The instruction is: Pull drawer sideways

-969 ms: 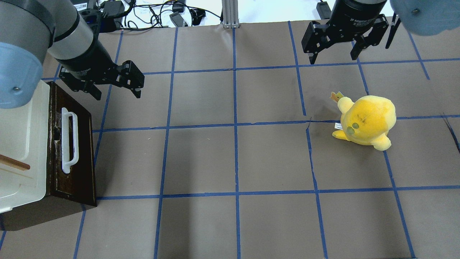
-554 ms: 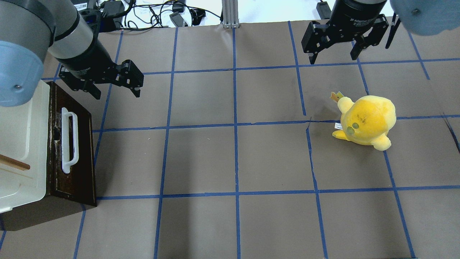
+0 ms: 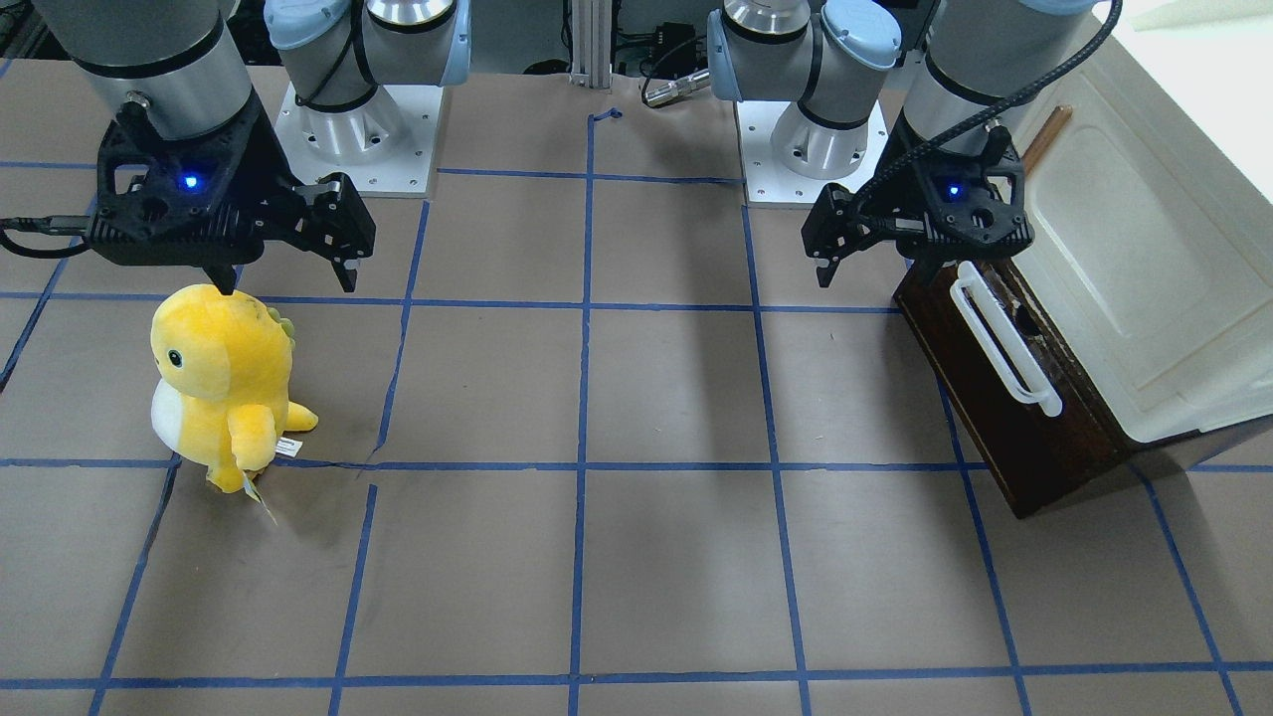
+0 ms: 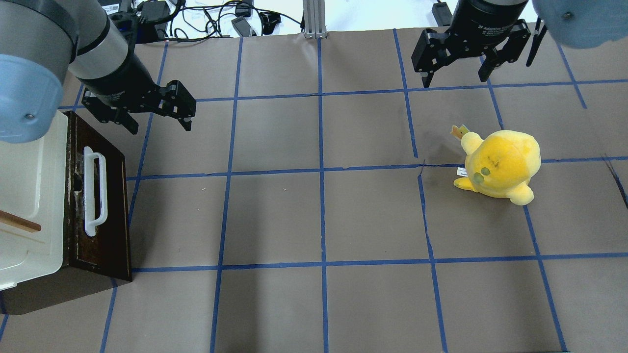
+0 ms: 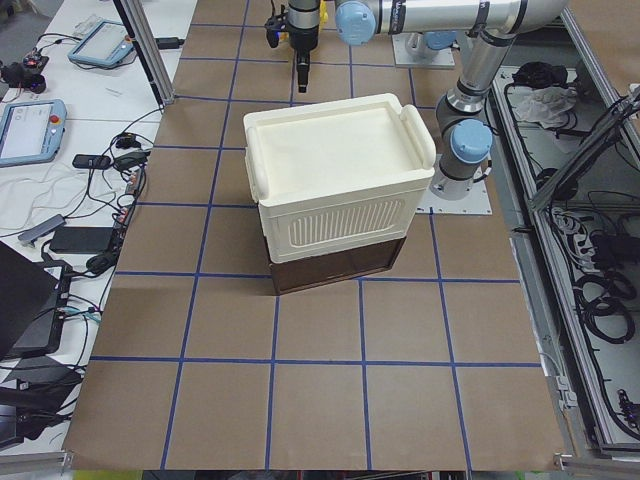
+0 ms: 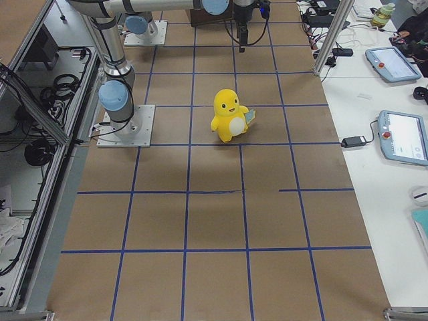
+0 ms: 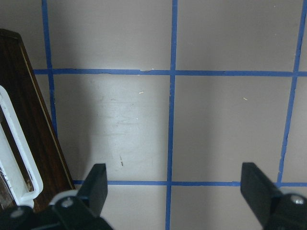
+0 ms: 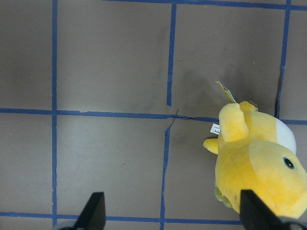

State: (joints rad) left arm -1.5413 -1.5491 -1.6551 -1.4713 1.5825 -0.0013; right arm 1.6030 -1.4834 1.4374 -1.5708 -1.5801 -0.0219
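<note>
- Over on the robot's left edge of the worktop (image 4: pixel 319 215), the drawer (image 4: pixel 115 215) is sitting with its dark brown front close against the cream-white cabinet (image 4: pixel 29 196), its white bar handle (image 4: pixel 93 191) facing the middle of the worktop.
- Left gripper (image 4: pixel 160 128) is hovering in the air with its fingers spread wide, holding nothing.
- From overhead it is showing beyond the drawer's far corner and slightly toward the centre, clear of the handle.
- Its wrist camera is looking straight down: the drawer front (image 7: pixel 33 143) and the handle (image 7: pixel 19 148) are running along the left edge, just beside one finger (image 7: pixel 98 184), while bare worktop is lying between the two fingers.
- Right gripper (image 4: pixel 456 81) is hanging at the far right side, fingers likewise spread and empty, well apart from the drawer.
- A yellow plush toy (image 4: pixel 500 166) is standing near that gripper on the worktop.
</note>
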